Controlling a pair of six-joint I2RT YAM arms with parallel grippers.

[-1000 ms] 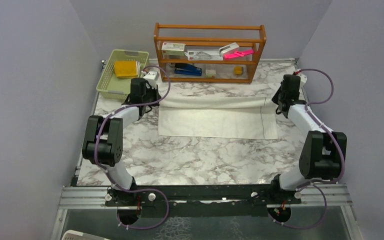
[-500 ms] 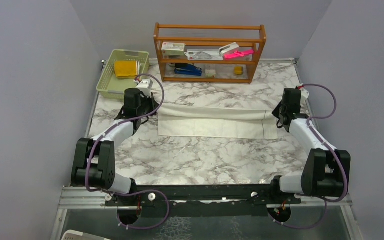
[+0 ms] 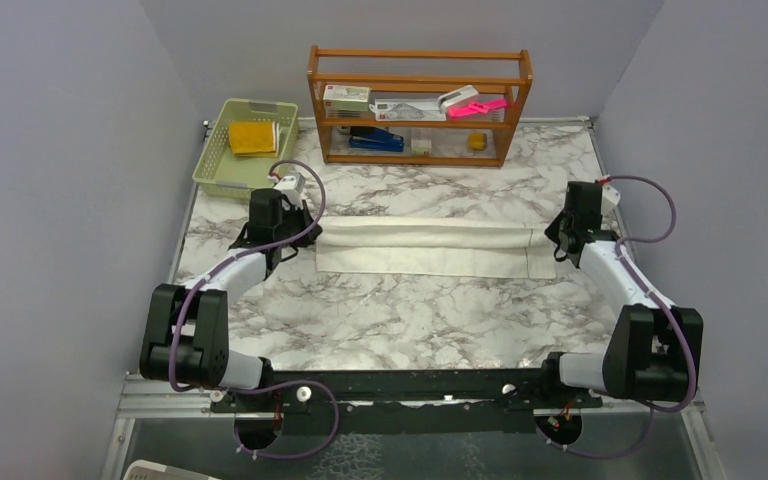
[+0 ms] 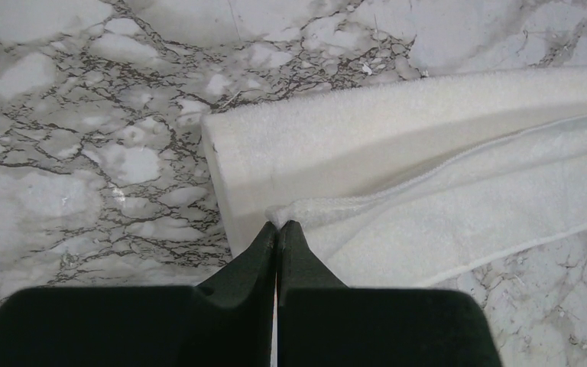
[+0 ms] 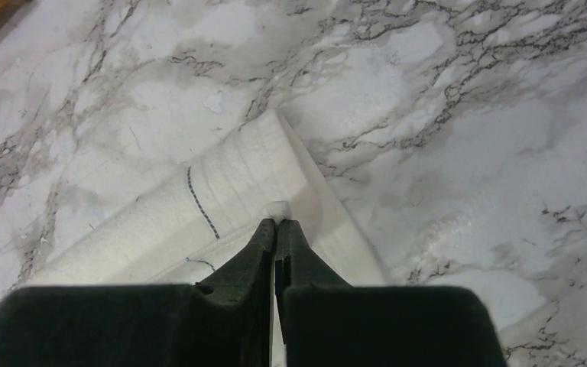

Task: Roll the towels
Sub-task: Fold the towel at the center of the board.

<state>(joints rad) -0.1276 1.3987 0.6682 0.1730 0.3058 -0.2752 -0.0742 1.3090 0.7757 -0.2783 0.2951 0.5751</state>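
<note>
Cream towel (image 3: 425, 250) folded nearer; left tool (image 4: 277, 227) and right tool (image 5: 277, 223) pinch its corners.

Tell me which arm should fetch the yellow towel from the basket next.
Left. The green basket holding the yellow towel sits at the far-left corner, just beyond the left end effector; the right end effector is across the table. Both are shut on the white towel, so release first.
</note>
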